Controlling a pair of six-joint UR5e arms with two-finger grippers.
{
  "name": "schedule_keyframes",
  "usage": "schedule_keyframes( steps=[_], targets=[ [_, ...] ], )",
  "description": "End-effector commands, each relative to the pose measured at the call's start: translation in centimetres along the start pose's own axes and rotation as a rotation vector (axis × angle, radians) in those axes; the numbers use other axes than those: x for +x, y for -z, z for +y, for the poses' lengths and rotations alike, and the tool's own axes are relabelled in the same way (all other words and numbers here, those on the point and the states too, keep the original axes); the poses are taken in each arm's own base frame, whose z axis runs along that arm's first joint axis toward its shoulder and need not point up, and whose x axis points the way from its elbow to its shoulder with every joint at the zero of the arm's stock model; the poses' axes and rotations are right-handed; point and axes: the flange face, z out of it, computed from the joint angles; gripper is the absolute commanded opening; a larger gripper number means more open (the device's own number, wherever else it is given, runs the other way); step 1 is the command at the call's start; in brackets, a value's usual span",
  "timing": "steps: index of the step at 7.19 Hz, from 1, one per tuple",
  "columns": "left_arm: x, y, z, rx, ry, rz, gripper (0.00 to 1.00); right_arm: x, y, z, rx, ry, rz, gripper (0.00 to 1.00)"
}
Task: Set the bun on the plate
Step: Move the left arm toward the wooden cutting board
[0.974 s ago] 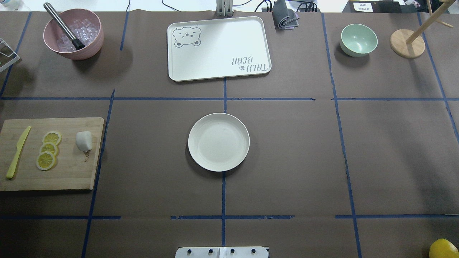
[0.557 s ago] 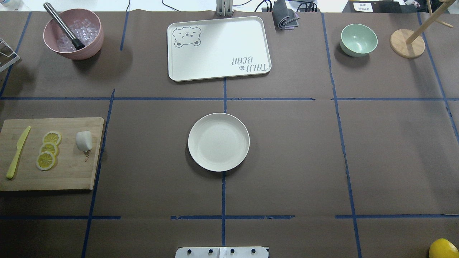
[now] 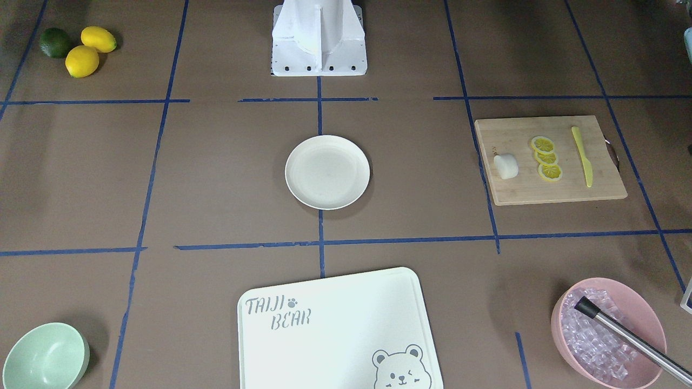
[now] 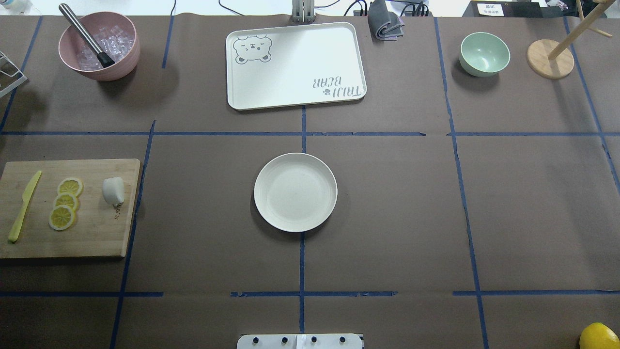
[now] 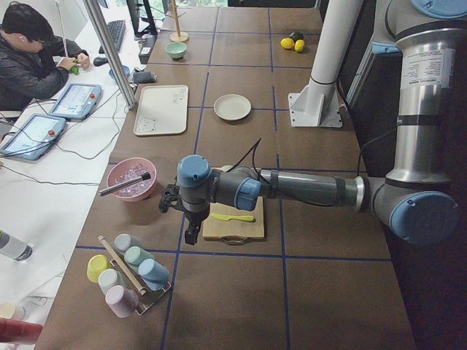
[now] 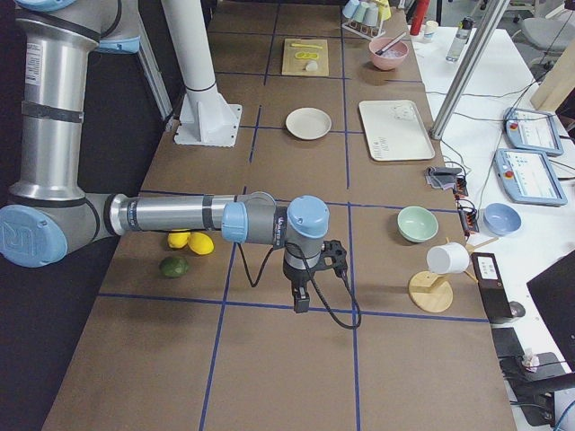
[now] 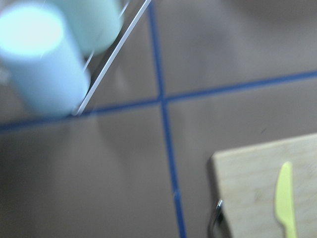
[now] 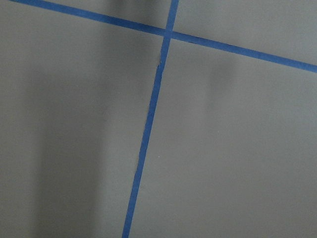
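Brown paper covers the table [image 4: 387, 218]; we judge the task barely begun, with nothing grasped. The bamboo board [image 4: 92, 232] lies at the table's left edge and the plate [image 4: 295, 192] sits empty mid-table. The bun [image 4: 113, 190] rests by the board's plate-side edge. The left gripper [image 5: 191, 235] hangs off the board's outer edge; whether it or the right gripper [image 6: 302, 302] is spread, we cannot tell. Next, the left arm should reach the bun.

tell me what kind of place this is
Probably a robot lab staged as a kitchen: a papered table gridded with blue tape, a robot arm reaching over it, control tablets on the side desk, and food props like the lemon slices.
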Motion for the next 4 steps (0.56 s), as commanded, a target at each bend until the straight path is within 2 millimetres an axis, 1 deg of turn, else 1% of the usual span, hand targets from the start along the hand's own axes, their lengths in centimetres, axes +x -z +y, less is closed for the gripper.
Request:
schedule_keyframes(
  steps=[1,2,3,4],
  targets=[
    [4.9,-1.5,-2.3,0.037,-0.003,0.055,1.00,0.0,-0.1,0.0,-0.001,-0.002,-0.005,1.00],
    [8.5,-3.2,-2.3,0.086,-0.122,0.100,1.00,0.1,-0.1,0.1,-0.002,-0.002,-0.003,1.00],
    [12.6,-6.8,-1.4,0.019,-0.025,0.134,1.00,0.1,-0.1,0.0,-0.002,-0.002,-0.003,1.00],
    [17.5,-8.6,-1.6,-0.020,0.079,0.159,1.00,0.1,-0.1,0.0,-0.002,-0.002,-0.003,1.00]
  ],
)
